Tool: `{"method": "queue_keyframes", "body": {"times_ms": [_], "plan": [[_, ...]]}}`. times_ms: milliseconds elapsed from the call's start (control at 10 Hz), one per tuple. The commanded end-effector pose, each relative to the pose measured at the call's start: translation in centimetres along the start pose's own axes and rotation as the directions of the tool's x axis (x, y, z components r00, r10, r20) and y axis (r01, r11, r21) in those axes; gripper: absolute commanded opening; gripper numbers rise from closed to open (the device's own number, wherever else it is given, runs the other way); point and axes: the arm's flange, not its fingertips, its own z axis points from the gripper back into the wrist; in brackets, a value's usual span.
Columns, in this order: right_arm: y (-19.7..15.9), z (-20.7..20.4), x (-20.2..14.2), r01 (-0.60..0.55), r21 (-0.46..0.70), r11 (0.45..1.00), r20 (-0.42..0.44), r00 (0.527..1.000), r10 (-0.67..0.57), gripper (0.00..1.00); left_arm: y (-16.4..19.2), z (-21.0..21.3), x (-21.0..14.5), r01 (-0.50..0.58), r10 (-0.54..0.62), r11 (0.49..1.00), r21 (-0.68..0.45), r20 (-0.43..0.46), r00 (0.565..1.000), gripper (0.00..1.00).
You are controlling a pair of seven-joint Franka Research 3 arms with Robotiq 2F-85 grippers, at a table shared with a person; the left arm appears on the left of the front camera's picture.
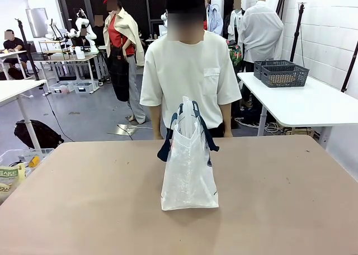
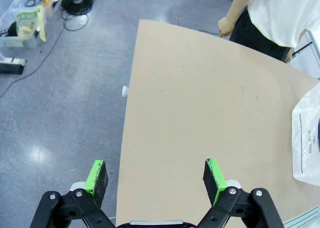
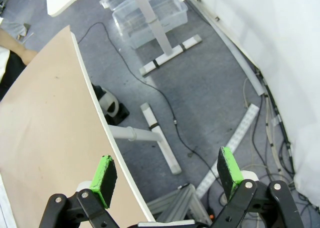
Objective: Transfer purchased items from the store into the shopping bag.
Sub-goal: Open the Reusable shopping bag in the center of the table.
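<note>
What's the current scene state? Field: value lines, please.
shopping bag: upright at mid-table, navy handles drooping over its top
table: brown top, bag standing on it
person: standing at the far edge, directly behind the bag
left end effector: open, holding nothing, above the table's edge
right end effector: open, holding nothing, above the table's edge, floor beyond

Left tool [image 2: 156, 177] and right tool [image 3: 169, 174]: black fingers [image 2: 75, 210], tipped with green pads [image 2: 215, 174], joined by silver screws [image 2: 230, 190]; a white short-sleeved, chest-pocketed shirt [image 1: 179, 65] is worn by the person [image 1: 189, 87].
</note>
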Motion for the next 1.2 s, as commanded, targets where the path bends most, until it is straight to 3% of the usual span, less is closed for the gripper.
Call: {"method": "queue_keyframes", "body": {"times_ms": [0, 300, 500, 600, 700, 800, 900, 1000, 1100], "plan": [[0.2, 0.1, -0.2, -0.009, -0.008, 1.000, -0.005, 1.000, 0.009, 1.00, 0.0, 0.1, -0.1, -0.013, 0.013, 1.000, 0.007, -0.004, 1.000, 1.00], [0.0, 0.0, 0.0, 0.000, 0.000, 1.000, 0.000, 1.000, 0.000, 1.00, 0.0, 0.0, 0.0, 0.000, 0.000, 1.000, 0.000, 0.000, 1.000, 1.00], [6.6, 3.2, 3.5, -0.135, 0.059, 0.989, -0.066, 0.988, 0.139, 1.00, -5.6, 0.7, 5.8, 0.166, -0.163, 0.985, -0.048, 0.055, 0.985, 1.00], [10.5, 4.9, 4.4, -0.209, 0.092, 0.973, -0.062, 0.975, 0.216, 1.00, -8.8, 0.7, 8.1, 0.254, -0.249, 0.963, -0.089, 0.064, 0.966, 1.00], [14.7, 6.9, 4.7, -0.301, 0.147, 0.942, 0.012, 0.953, 0.303, 1.00, -12.3, 0.3, 10.1, 0.377, -0.372, 0.919, -0.116, 0.069, 0.926, 1.00], [19.5, 9.3, 4.8, -0.415, 0.220, 0.883, 0.062, 0.909, 0.412, 1.00, -16.5, -0.6, 12.9, 0.448, -0.449, 0.881, -0.154, 0.029, 0.893, 1.00], [23.9, 11.1, 4.3, -0.510, 0.283, 0.812, 0.036, 0.852, 0.523, 1.00, -20.8, -1.5, 15.2, 0.428, -0.446, 0.872, -0.239, -0.026, 0.895, 1.00], [28.1, 12.5, 3.4, -0.583, 0.299, 0.756, -0.024, 0.787, 0.617, 1.00, -25.6, -3.1, 16.6, 0.380, -0.427, 0.884, -0.273, -0.138, 0.894, 1.00], [31.4, 13.4, 2.5, -0.644, 0.305, 0.701, -0.010, 0.734, 0.679, 1.00, -29.6, -4.6, 16.9, 0.418, -0.484, 0.851, -0.317, -0.166, 0.859, 1.00]]}}
